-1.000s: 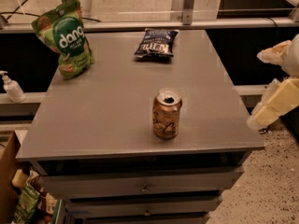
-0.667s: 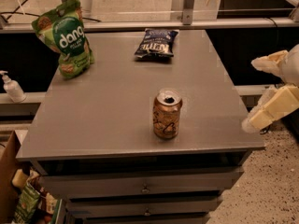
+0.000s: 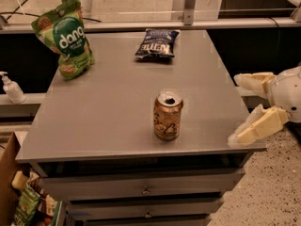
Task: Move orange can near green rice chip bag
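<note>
The orange can [image 3: 167, 115] stands upright near the front middle of the grey table [image 3: 113, 112], its silver top showing an open tab hole. The green rice chip bag [image 3: 64, 37] with white "dang" lettering stands at the table's back left corner, far from the can. My gripper [image 3: 236, 108] comes in from the right edge of the view, level with the table's front right corner. Its two cream fingers [image 3: 256, 127] are spread apart and hold nothing. It is well to the right of the can.
A dark blue chip bag [image 3: 156, 44] lies flat at the back middle of the table. A white pump bottle [image 3: 11, 88] stands on a ledge left of the table. Drawers sit below the tabletop. A box with snack packets [image 3: 26, 206] is at lower left.
My gripper has moved left, closer to the table's front right corner. The can and both bags have not moved.
</note>
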You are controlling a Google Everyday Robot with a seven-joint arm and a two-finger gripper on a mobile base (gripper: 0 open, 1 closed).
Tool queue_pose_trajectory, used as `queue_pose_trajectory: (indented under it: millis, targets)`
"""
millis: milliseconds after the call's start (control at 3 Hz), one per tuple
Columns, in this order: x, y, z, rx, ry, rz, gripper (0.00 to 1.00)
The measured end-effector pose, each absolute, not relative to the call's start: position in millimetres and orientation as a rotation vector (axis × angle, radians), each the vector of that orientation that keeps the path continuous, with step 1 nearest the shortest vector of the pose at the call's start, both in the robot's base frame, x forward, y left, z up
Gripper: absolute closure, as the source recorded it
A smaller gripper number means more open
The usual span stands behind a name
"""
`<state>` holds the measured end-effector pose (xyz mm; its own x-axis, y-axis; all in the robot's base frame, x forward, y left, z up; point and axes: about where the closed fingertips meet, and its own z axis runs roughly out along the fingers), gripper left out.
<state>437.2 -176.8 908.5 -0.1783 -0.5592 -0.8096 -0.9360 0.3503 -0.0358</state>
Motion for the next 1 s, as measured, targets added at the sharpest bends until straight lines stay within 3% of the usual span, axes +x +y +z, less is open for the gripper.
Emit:
queue_pose_trajectory:
  millis: [333, 1000]
  targets:
    - [426.9, -151.4, 904.1, -1.273, 1.756, 0.747, 0.0]
    - [428.7, -144.6, 902.7, -1.274, 1.736, 0.766, 0.0]
